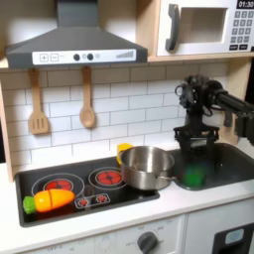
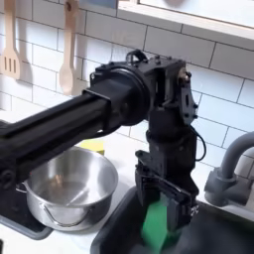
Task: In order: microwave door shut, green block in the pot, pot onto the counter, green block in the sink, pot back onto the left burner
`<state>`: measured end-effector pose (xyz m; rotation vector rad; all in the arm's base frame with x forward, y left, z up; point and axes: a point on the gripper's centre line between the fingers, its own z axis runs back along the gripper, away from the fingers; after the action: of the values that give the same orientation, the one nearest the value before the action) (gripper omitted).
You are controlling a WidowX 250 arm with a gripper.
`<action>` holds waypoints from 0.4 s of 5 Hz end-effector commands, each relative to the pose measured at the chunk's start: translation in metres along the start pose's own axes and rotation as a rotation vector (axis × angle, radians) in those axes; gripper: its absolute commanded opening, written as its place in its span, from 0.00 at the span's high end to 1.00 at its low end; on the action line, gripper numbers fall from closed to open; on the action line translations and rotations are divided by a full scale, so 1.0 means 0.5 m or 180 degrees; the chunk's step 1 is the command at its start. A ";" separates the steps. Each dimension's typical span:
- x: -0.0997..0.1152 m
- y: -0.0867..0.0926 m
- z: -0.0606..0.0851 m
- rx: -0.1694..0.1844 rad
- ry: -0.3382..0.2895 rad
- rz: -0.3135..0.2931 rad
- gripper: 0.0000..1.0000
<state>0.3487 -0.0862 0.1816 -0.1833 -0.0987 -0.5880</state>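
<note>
No longer gripping green block (image 2: 157, 226) (over sink (image 2: 223, 238)): end effector (image 2: 162, 220).

Bright green block (image 2: 156, 224); dark grey sink (image 1: 230, 165); shiny steel pot (image 1: 147, 167).

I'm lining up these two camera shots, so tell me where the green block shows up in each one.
First exterior view: the green block is right of centre, low inside the sink, under the pincer.
Second exterior view: the green block is at the bottom, right of centre, under the pincer's fingers in the sink.
Shared landmark: the pot, just left of the block in both exterior views.
</note>
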 end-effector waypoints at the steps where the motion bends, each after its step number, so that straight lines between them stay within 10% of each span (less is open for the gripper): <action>1: -0.010 0.024 0.031 0.0094 -0.0123 0.0055 0.00; 2: -0.020 0.058 0.070 0.0250 -0.0231 0.0240 0.00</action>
<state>0.3529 -0.0522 0.2088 -0.1338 -0.1806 -0.5099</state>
